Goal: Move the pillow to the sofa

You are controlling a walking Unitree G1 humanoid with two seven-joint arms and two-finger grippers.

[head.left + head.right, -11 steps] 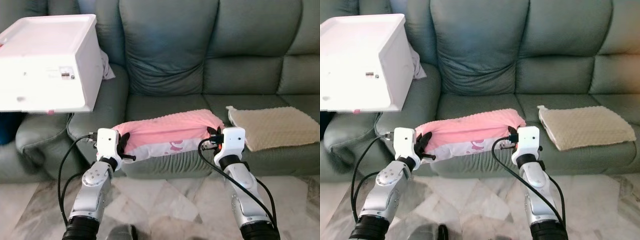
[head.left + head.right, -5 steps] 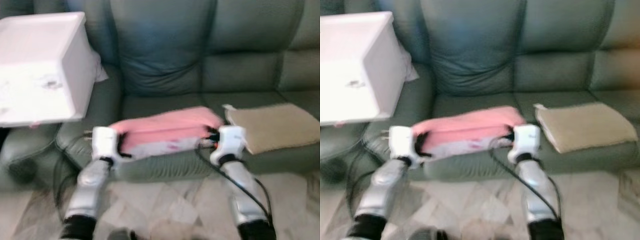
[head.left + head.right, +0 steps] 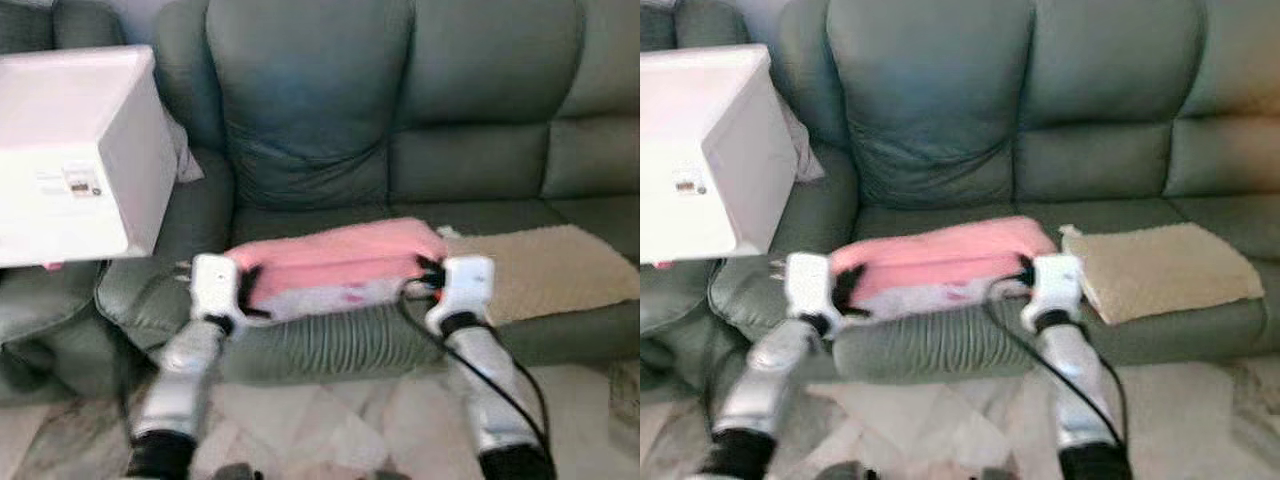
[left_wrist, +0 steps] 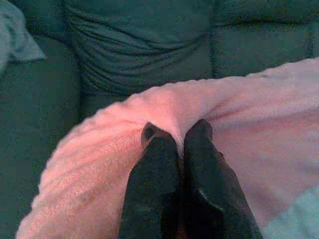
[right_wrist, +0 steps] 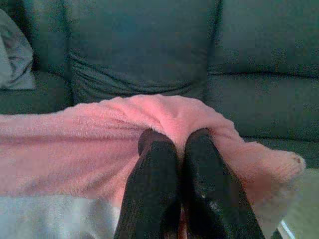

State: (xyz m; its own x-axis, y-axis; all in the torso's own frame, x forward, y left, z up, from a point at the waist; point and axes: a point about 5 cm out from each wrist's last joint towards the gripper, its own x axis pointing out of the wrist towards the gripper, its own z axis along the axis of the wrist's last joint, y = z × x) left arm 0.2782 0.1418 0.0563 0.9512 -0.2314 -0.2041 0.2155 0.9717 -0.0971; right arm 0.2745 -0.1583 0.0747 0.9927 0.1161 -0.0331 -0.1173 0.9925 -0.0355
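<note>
pillow: pink pillow [image 3: 335,258] with a white patterned underside, carried between both arms, over the front edge of the sofa [image 3: 320,130] seat cushion. Can't tell if it rests on the cushion or hangs just above it.
left gripper: left gripper [image 4: 175,137] pinched on a fold of pink fabric at the pillow's left end, fingers [image 4: 155,164] nearly together.
right gripper: right gripper [image 5: 174,134] same deal at the right end, clamped tight on a bunch of the cover.
neighbours: beige mat [image 3: 545,265] on the seat just beside the pillow's right end; white box [image 3: 75,150] on the sofa's left armrest, near but apart from the pillow.
stage (judgement): pillow at the sofa, placement not finished; needs to go further back onto the seat, then release.
risk 1: both grips are on cover fabric only, not the bulk. Cloth can slip out or one end sag if the arms move unevenly.
risk 2: release here, at the front lip, and it may roll off onto the marble floor [image 3: 330,430].
risk 3: pushing right drags the pillow onto the mat and shifts it.
risk 4: picture is soft, so depth to the cushion is hard to judge.
</note>
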